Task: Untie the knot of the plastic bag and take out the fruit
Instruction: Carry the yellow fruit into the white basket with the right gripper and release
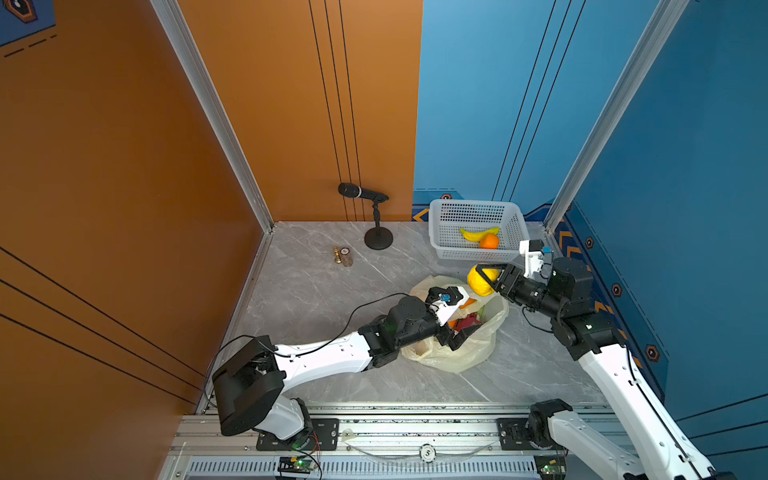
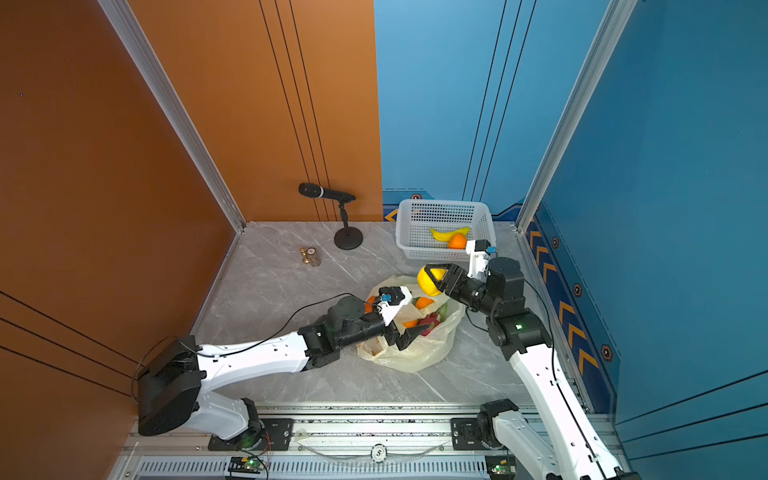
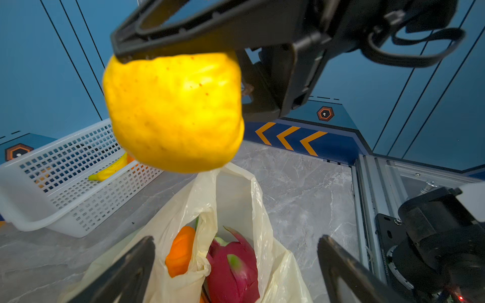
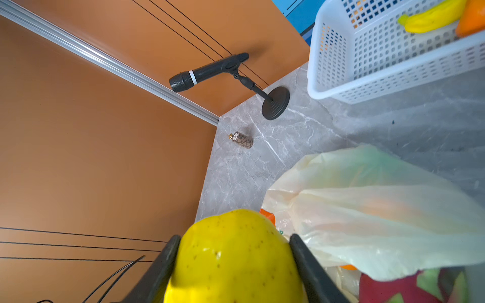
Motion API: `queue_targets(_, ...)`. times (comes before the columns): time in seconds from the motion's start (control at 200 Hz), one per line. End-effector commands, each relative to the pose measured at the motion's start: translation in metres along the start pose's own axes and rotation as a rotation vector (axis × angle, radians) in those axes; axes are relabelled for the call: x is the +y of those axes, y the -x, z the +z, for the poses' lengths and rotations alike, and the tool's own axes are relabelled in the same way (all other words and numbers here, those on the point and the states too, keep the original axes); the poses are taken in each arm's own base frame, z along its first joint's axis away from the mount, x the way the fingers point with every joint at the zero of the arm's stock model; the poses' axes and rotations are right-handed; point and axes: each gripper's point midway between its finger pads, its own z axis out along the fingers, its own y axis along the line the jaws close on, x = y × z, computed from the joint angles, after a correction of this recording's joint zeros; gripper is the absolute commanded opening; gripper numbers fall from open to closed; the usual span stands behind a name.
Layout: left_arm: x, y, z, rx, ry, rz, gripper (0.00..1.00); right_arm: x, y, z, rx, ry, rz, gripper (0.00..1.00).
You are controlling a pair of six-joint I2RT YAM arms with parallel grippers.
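Thin crinkly translucent plastic bag point(image 3: 236, 194), perforated white plastic basket point(image 3: 65, 210), glossy speckled lemon point(image 3: 173, 110), smooth marbled tabletop point(image 3: 301, 183)

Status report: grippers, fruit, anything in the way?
Right gripper shut on the lemon, held above the bag edge. Left gripper open at bag mouth; dragon fruit and orange inside. Nothing between lemon and basket.

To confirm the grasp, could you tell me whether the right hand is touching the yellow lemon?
Touching. In the right wrist view the right hand presses its fingers against both sides of the lemon.
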Motion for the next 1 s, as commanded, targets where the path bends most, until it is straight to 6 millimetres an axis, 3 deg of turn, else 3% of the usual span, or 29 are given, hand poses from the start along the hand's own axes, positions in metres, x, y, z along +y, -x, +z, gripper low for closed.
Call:
queue_targets(0.0,0.004,0.002,-0.009,0.044,0.046,0.003,0.97,0.006,0.044,0.007,-0.124,-0.034,-0.112,0.45)
queue_targets(0.155,0.006,0.003,-0.018,0.104,0.066,0.002,0.97,-0.011,0.082,0.033,-0.165,-0.132,-0.173,0.45)
queue_targets(0.386,0.011,0.001,-0.027,0.166,0.102,0.000,0.97,-0.082,0.128,0.083,-0.181,-0.364,-0.206,0.42)
queue_targets(0.596,0.014,-0.006,-0.028,0.206,0.117,0.013,0.97,-0.155,0.149,0.126,-0.126,-0.549,-0.235,0.41)
queue_targets(0.826,0.014,-0.006,-0.029,0.218,0.124,0.010,0.97,-0.234,0.163,0.147,-0.085,-0.749,-0.234,0.40)
queue_targets(0.941,0.015,-0.008,-0.031,0.225,0.127,0.005,0.97,-0.264,0.166,0.152,-0.049,-0.821,-0.231,0.39)
queue_targets(0.956,0.015,-0.008,-0.031,0.226,0.129,0.004,0.97,-0.258,0.177,0.151,-0.072,-0.818,-0.241,0.39)
queue_targets(0.996,0.014,-0.009,-0.031,0.228,0.128,0.004,0.97,-0.276,0.172,0.157,-0.047,-0.851,-0.235,0.39)
